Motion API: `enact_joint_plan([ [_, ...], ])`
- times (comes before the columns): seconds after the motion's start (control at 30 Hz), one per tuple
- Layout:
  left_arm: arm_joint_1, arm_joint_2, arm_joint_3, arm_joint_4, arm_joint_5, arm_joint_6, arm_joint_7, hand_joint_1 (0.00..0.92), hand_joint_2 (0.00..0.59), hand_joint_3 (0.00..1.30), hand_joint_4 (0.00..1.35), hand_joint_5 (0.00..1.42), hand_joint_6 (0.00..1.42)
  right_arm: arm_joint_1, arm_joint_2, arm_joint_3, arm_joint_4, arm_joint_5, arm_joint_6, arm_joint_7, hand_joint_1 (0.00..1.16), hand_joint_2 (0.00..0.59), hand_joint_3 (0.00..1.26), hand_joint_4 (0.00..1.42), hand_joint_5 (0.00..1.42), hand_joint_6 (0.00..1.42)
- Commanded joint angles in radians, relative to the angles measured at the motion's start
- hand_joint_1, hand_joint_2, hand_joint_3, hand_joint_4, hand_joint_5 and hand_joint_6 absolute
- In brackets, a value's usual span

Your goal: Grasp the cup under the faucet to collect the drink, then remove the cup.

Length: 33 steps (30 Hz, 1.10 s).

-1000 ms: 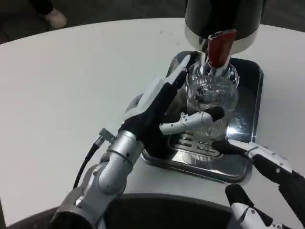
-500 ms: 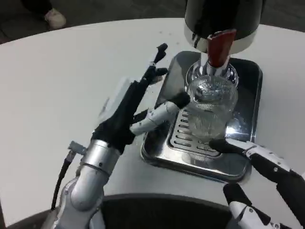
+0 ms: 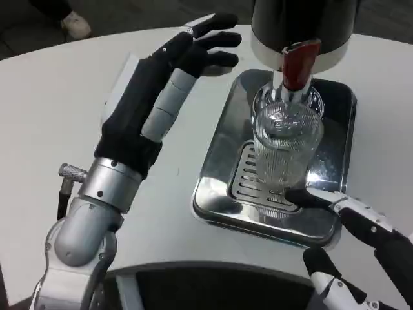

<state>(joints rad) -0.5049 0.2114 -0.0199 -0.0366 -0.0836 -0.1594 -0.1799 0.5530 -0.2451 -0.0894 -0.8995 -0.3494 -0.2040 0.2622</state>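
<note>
Left hand (image 3: 151, 97) off the cup (image 3: 284, 152) since a second ago, lifted left of the tray (image 3: 216, 171), fingers spread, holding nothing. Cup upright on tray grate under red faucet (image 3: 297, 64); right hand (image 3: 361, 248) low at near corner, fingertip (image 3: 300, 196) near cup base, contact and grip unclear. White table (image 3: 64, 116), dark floor beyond.

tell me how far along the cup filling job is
Done: the cup stands on the tray under the red tap. In hand: nothing is gripped; the left hand is open beside the tray, and a right hand fingertip sits at the cup's base. Left: filling and removing the cup. I cannot tell if drink is in it.
</note>
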Motion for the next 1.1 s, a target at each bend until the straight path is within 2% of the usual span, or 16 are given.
enact_joint_plan([
  [0.03,-0.029,-0.005,0.011,-0.036,-0.056,0.077,-0.043,0.0,0.041,0.31,0.3,0.38,0.35,0.009,0.003,0.004,0.002,-0.004,0.002,-0.007,0.4,0.503,0.26,0.23,0.14,0.08],
  [0.2,-0.081,-0.016,0.011,-0.013,-0.083,0.107,-0.073,0.0,0.043,0.31,0.3,0.39,0.36,0.009,0.003,0.001,0.0,-0.001,0.002,-0.007,0.4,0.503,0.26,0.23,0.14,0.08],
  [1.1,-0.212,-0.072,-0.016,0.092,-0.084,0.104,-0.192,0.0,0.063,0.3,0.28,0.38,0.37,0.023,0.004,-0.007,-0.006,0.007,-0.004,-0.014,0.4,0.503,0.26,0.23,0.14,0.08],
])
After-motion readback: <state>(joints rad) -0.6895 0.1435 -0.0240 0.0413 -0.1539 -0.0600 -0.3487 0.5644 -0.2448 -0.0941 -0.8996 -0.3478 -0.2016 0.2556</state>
